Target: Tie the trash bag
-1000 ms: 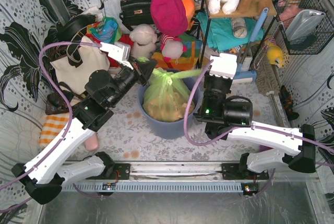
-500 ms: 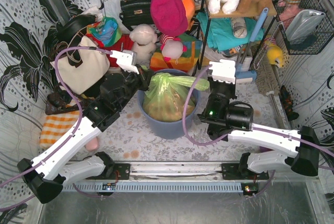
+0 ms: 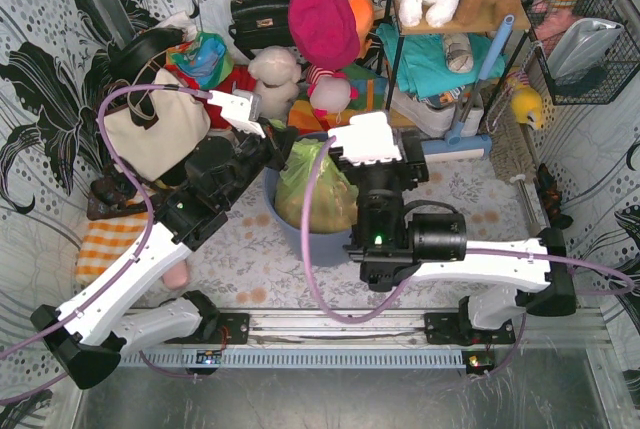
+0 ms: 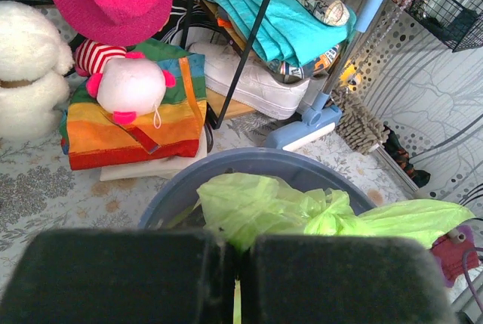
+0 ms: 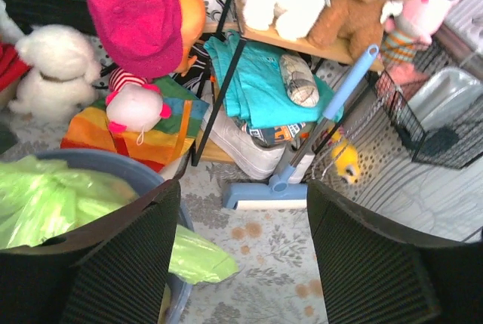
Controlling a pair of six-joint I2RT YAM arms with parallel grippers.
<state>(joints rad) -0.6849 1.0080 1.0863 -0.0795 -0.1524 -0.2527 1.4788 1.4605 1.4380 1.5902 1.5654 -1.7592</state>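
The lime-green trash bag (image 3: 308, 189) sits in the round blue-grey bin (image 3: 322, 245), with tan waste showing through it. My left gripper (image 4: 235, 245) is shut on a bunched flap of the trash bag (image 4: 260, 203) at the bin's far-left rim (image 4: 298, 164). My right gripper (image 5: 243, 188) is open and holds nothing. It hangs over the bin's right side (image 5: 90, 159). A loose green flap (image 5: 200, 252) droops over that rim, just beside the left finger (image 5: 128, 263). In the top view the right wrist (image 3: 366, 141) covers part of the bag.
A cream tote bag (image 3: 150, 134) stands left of the bin. Behind it are plush toys (image 3: 275, 74), a rainbow cloth (image 4: 132, 124) and a black shelf rack (image 5: 219, 75) with teal cloth. A blue brush head (image 5: 268, 194) and a white shoe (image 5: 241, 146) lie on the floor.
The right gripper has opened and let go of the green flap it was pulling to the right. Its arm has swung left over the bin. The left gripper keeps its grip.
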